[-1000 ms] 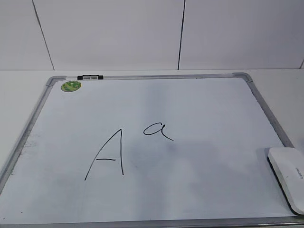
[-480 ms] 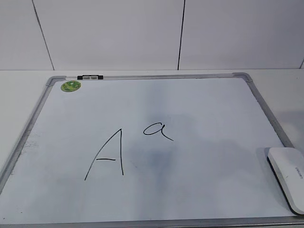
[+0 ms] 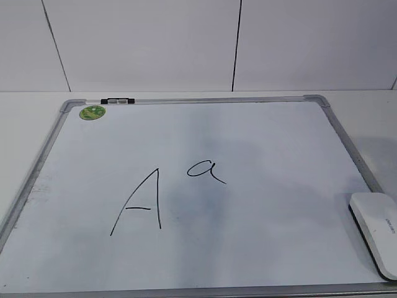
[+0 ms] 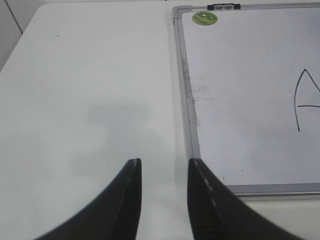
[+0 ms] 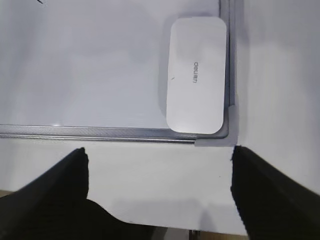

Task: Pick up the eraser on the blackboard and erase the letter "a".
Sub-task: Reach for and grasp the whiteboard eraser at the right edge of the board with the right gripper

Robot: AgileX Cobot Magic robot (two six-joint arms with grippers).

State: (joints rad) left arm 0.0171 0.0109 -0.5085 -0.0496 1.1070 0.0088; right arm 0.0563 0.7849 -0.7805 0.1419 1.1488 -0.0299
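I see my left gripper (image 4: 164,200) as two matte black, curved, tapering fingers (image 4: 127,200). My right gripper (image 5: 159,190) shows broader black fingers (image 5: 260,192), possibly rubber-coated; blur hides detail.

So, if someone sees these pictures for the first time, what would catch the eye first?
Probably the two black letters near the middle of the board: a big angular "A" with the small "a" just to its right. Next comes the white eraser, lying flat in the board's near right corner against the frame. A round green sticker marks the far left corner.
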